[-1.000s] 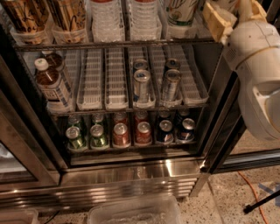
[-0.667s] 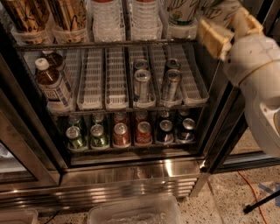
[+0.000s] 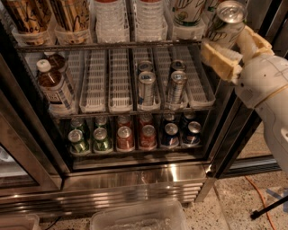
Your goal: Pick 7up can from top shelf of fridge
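Since the earlier frame the gripper (image 3: 227, 42) has come down and a little toward us at 1 o'clock in the view, and a can's silver top now shows above it. We see the jaws clamped on the 7up can (image 3: 227, 24), with one tan finger (image 3: 220, 58) under its 7 o'clock side and the other against its 3 o'clock side. The can is white with green print and leans with its top toward 1 o'clock. It sits in front of the 3 o'clock end of the top shelf (image 3: 108, 45) and not in any bin. The white arm (image 3: 270, 85) runs from the gripper toward 5 o'clock and out of view.

On the top shelf we find another white can with green lettering (image 3: 186, 11) in a clear bin, at 9 o'clock from the held can. Clear bottles (image 3: 110, 18) stand further toward 9 o'clock, and tall brown cans (image 3: 27, 15) stand at the far end.

Below, at 6 o'clock from that shelf, is the rack of white slotted lanes (image 3: 96, 81). It holds blue-silver cans (image 3: 146, 87) and, at its 9 o'clock end, a dark bottle with a white cap (image 3: 54, 87). The lowest rack carries a row of small cans: green (image 3: 78, 139), red (image 3: 125, 137) and dark blue (image 3: 171, 134).

A clear plastic tub (image 3: 139, 218) lies on the floor at 6 o'clock, and an orange cable (image 3: 261, 197) lies at 4 o'clock.
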Motion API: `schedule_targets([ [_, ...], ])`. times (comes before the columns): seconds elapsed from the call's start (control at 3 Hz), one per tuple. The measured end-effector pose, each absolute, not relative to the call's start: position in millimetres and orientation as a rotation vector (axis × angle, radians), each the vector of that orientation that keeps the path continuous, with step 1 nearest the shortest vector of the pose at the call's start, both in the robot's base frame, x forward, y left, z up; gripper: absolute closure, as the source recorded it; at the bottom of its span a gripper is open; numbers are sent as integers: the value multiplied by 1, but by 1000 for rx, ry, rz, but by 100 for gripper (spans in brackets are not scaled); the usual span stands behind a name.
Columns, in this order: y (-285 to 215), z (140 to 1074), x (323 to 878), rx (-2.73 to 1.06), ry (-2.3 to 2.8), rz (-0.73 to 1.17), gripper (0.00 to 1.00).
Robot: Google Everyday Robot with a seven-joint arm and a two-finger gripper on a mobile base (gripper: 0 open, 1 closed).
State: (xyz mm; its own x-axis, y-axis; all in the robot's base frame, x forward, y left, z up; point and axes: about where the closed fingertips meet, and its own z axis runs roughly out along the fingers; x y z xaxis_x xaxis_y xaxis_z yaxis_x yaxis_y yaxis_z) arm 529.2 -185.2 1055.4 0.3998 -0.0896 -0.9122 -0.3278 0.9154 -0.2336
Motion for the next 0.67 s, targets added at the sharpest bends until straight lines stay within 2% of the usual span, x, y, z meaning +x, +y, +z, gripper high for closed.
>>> schedule_targets([
  [0.67, -181, 1046, 520, -462, 1166, 180, 100],
])
